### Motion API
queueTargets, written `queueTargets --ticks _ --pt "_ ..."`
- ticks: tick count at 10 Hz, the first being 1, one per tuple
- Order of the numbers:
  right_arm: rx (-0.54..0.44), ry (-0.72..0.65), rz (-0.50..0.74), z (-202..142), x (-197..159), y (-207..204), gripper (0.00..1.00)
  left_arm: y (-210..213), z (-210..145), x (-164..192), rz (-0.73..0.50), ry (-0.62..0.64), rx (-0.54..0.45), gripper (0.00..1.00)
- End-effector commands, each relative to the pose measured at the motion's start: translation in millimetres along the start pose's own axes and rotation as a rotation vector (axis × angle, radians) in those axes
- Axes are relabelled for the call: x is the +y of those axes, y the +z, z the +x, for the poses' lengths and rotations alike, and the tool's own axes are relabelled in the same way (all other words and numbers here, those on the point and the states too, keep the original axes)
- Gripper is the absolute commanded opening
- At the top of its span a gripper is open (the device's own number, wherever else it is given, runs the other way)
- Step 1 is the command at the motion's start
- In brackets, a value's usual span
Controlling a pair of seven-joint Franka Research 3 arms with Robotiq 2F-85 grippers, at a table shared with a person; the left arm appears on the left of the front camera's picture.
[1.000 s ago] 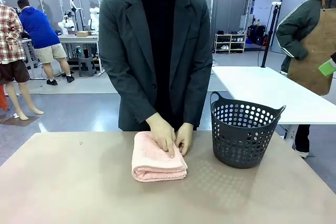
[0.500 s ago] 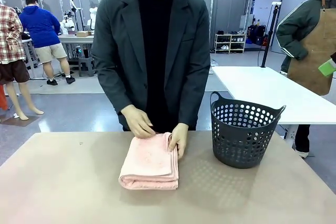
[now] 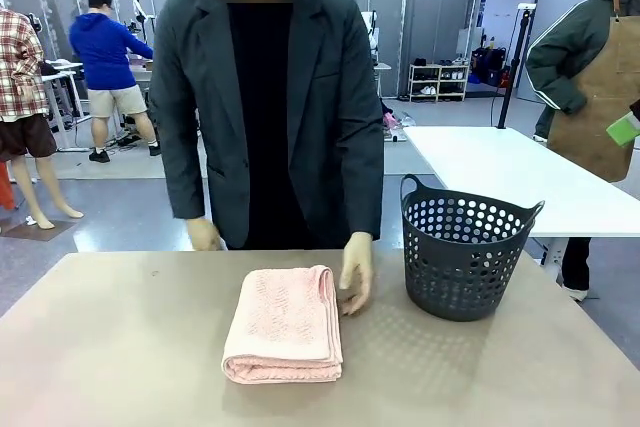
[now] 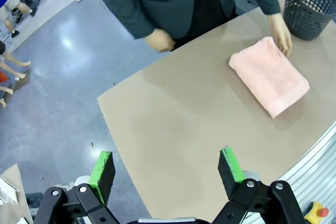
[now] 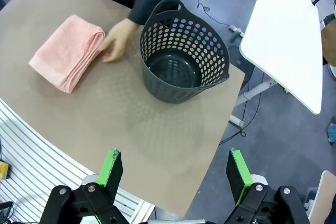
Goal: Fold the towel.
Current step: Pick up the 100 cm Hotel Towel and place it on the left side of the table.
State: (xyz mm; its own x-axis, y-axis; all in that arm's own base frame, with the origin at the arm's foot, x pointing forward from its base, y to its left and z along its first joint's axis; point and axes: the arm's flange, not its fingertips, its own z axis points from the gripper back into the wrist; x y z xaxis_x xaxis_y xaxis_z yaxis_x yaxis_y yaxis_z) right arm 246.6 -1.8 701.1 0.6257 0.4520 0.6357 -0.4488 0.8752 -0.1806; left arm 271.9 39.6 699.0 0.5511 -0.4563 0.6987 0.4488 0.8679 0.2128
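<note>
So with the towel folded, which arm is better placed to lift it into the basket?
Probably the right. Its open gripper looks down on both the basket and the towel beside it; the left gripper, also open, sits farther from both.

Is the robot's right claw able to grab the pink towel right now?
Probably not cleanly. The right claw hangs open and well back, and the person's hand rests against the towel on the basket side.
</note>
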Motion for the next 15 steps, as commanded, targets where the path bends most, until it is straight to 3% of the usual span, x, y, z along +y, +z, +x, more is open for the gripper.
queueTargets --ticks 1,15 --pt "0.004 -0.002 0.000 -0.9 -1.2 1.3 1.00 1.2 -1.4 -0.6 0.008 0.003 0.011 1.00" --pt "0.004 -0.002 0.000 -0.9 -1.2 1.3 1.00 1.2 -1.4 -0.6 0.008 0.003 0.011 1.00"
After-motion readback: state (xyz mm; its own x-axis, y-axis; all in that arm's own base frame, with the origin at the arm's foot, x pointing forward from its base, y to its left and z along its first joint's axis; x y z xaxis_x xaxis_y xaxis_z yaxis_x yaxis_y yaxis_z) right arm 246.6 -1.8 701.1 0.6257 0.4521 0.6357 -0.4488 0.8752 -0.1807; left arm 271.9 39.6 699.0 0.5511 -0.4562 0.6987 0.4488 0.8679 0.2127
